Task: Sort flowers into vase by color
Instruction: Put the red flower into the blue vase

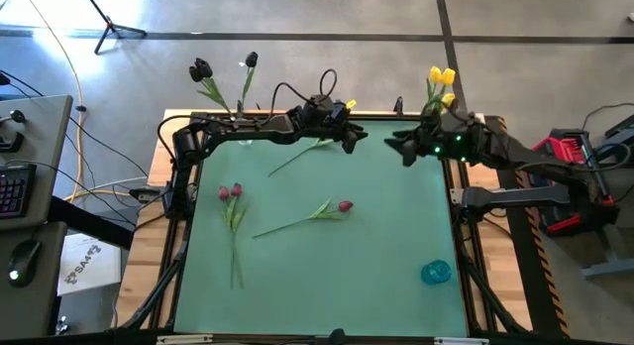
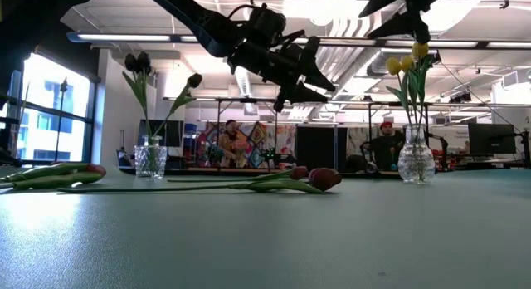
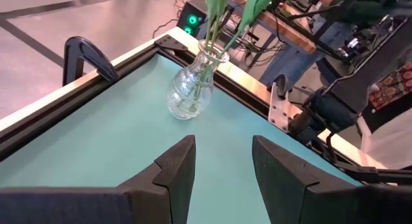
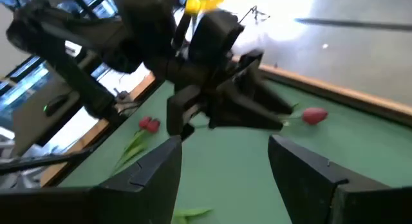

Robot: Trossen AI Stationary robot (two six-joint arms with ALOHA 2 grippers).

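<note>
Tabletop (image 1: 396, 226) carries four red tulips (image 1: 342, 206), one of them under the left arm; their stems look light, limp and bruisable, best pinched mid-stem. Left gripper (image 1: 355, 137) and right gripper (image 1: 398, 144) hover spread, holding nothing, near the yellow-tulip vase (image 2: 416, 163).

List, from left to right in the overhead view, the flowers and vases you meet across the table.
Black tulips in their vase → pair of red tulips → two single red tulips → yellow tulips in their vase.

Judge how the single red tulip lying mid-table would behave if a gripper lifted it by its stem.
The red tulip probably droops: its stem is long and thin. It looks light. Its head may swing, being at the far end.
</note>
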